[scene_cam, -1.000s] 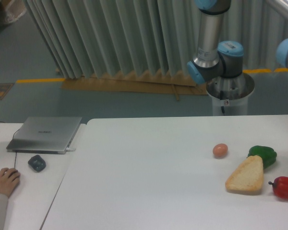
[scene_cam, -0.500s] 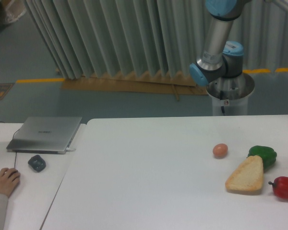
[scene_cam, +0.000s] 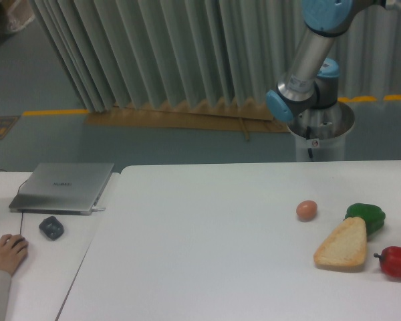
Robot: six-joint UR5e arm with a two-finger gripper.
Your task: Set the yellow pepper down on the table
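Fixed camera view. Over the last second the arm (scene_cam: 307, 63) has swung its upper link from near vertical to a lean toward the upper right, with the elbow joint now at the top edge; the base column has not moved. The gripper lies outside the frame, so whether its fingers are spread or pinching anything cannot be told. The yellow pepper is nowhere in view; its position relative to the gripper cannot be stated, and placement appears not yet done. On the table (scene_cam: 207, 247) lie an egg (scene_cam: 307, 210), a green pepper (scene_cam: 366, 216), a bread slice (scene_cam: 341, 245) and a red pepper (scene_cam: 396, 261)
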